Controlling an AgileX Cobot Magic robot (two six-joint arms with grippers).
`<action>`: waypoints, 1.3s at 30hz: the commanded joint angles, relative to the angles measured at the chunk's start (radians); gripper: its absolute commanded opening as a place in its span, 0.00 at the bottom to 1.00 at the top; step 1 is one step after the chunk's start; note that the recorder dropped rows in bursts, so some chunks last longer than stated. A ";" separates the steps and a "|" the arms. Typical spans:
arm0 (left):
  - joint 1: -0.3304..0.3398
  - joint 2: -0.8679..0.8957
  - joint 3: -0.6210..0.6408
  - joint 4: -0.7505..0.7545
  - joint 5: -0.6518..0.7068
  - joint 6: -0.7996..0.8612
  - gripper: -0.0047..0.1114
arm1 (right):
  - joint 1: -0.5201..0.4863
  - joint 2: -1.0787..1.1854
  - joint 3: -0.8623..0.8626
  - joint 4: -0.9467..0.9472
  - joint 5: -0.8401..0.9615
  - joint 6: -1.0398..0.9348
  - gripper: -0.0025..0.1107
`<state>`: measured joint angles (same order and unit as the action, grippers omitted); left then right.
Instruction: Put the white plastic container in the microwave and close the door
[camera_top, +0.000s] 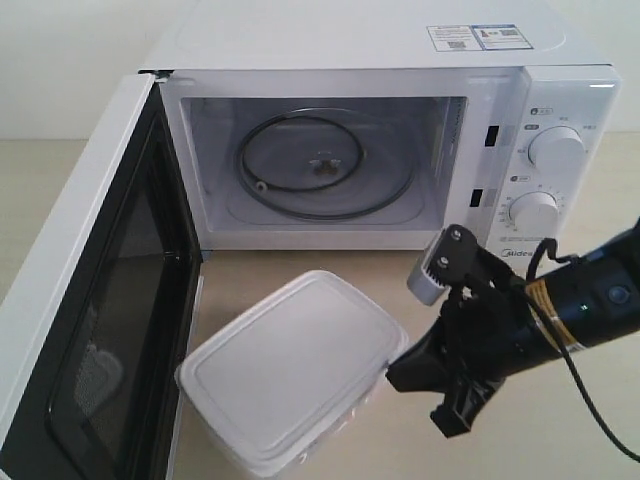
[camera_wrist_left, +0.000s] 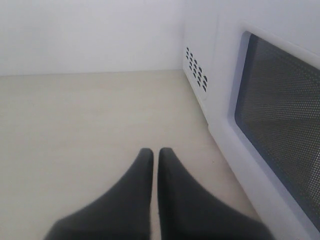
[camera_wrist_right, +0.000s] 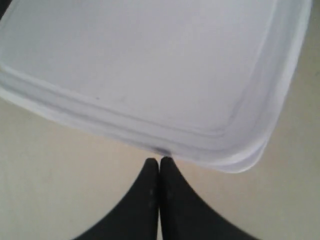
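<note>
White plastic container (camera_wrist_right: 160, 75) partly out of frame; right gripper (camera_wrist_right: 159, 161) and left gripper (camera_wrist_left: 155, 151) both fully closed, empty.

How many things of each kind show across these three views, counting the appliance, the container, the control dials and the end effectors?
Microwave: 1
White plastic container: 1
Dials: 2, the upper dial and the lower dial
End effectors: 2, the left end effector and the right end effector
Total: 6
</note>
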<state>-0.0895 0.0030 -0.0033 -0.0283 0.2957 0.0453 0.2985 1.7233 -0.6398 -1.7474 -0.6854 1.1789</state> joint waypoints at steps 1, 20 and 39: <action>0.003 -0.003 0.003 -0.012 0.000 0.002 0.08 | 0.002 0.089 -0.103 0.003 -0.047 0.008 0.02; 0.003 -0.003 0.003 -0.012 0.000 0.002 0.08 | -0.100 0.125 0.076 0.538 -0.278 -0.572 0.02; 0.003 -0.003 0.003 -0.012 0.000 0.002 0.08 | -0.073 0.125 0.258 0.807 -0.491 -0.060 0.02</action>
<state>-0.0895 0.0030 -0.0033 -0.0283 0.2957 0.0453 0.1910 1.8531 -0.3887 -0.9817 -1.1979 1.0843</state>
